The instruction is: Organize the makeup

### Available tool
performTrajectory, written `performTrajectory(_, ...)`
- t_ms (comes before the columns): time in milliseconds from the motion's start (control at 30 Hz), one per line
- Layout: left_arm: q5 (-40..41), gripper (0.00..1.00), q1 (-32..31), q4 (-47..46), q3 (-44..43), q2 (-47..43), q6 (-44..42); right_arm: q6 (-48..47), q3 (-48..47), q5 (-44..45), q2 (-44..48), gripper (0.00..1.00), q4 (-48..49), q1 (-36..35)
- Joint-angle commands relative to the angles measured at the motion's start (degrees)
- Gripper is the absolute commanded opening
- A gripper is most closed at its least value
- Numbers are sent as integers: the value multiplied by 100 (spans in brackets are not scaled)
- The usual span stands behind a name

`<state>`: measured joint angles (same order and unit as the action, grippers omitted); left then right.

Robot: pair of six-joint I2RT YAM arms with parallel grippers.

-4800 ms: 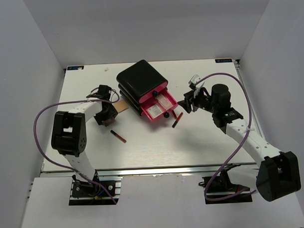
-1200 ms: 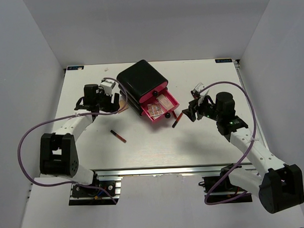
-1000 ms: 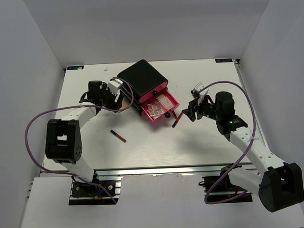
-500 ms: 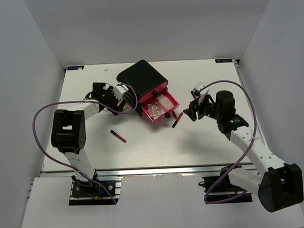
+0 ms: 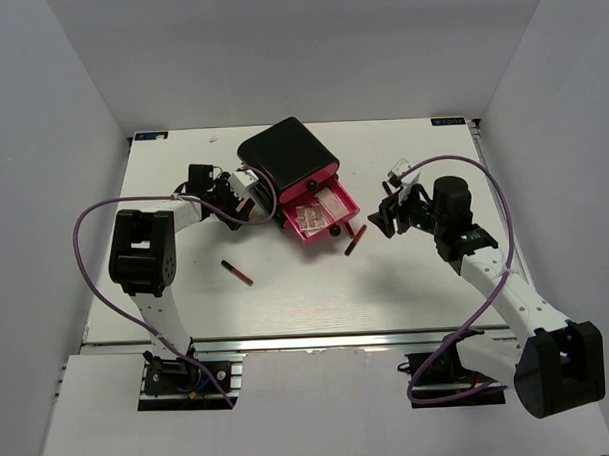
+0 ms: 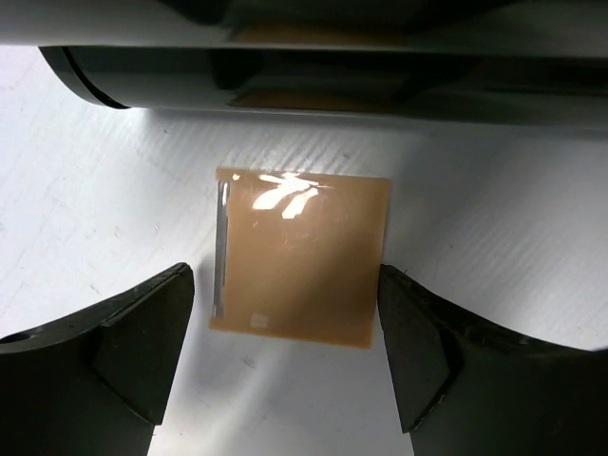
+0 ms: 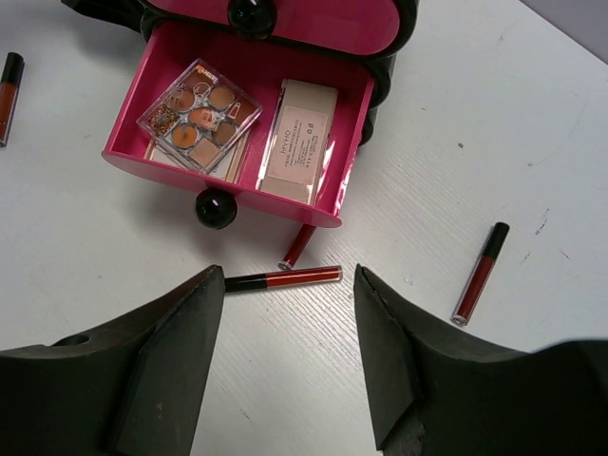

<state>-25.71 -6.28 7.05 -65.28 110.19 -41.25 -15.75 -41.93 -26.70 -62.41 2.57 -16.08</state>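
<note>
A flat tan packet [image 6: 299, 256] lies on the table against the black box with pink drawers [image 5: 287, 161]. My left gripper [image 6: 285, 318] is open, one finger on each side of the packet, at the box's left side [image 5: 239, 197]. My right gripper [image 7: 288, 306] is open and empty over a black-and-red lipstick [image 7: 285, 278] in front of the open drawer [image 7: 323, 214]. The drawer holds a patterned palette [image 7: 199, 119] and a beige carton [image 7: 296, 142]. A second lipstick [image 7: 296, 247] pokes out from under the drawer. A third [image 7: 480, 273] lies to the right.
Another lipstick [image 5: 237, 272] lies alone on the white table [image 5: 307, 298], left of centre. The box's glossy black wall [image 6: 313, 76] stands close ahead of the left fingers. White walls enclose the table on three sides.
My left gripper has swung right, up to the box's left side, and now straddles the tan packet. The box has shifted slightly. The right arm has barely moved.
</note>
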Motion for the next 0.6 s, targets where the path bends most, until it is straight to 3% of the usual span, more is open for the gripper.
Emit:
performTrajectory(0, -74, 87, -40, 16, -152, 90, -41, -60, -254, 16, 19, 63, 16, 61)
performTrajectory(167, -118, 82, -40, 59, 85, 99, 21, -7, -184, -2, 80, 62, 51, 96)
performTrajectory(300, -66, 68, -40, 183, 454, -147, -110, 19, -149, -11, 133, 63, 103, 131)
performTrajectory(367, 22, 54, -40, 226, 673, -322, -120, 37, -131, -46, 133, 63, 130, 140)
performTrajectory(400, 144, 42, -40, 235, 813, -384, -111, 54, -122, -55, 142, 63, 139, 149)
performTrajectory(433, 207, 41, -31, 253, 876, -437, -85, 54, -122, -63, 142, 63, 147, 149)
performTrajectory(467, 268, 26, 4, 288, 928, -550, -58, 63, -113, -81, 150, 63, 182, 149)
performTrajectory(500, 364, 20, 13, 314, 972, -604, 20, 72, -105, -90, 159, 63, 191, 157)
performTrajectory(567, 400, 18, 83, 341, 1139, -744, 100, 72, -78, -125, 168, 63, 235, 166)
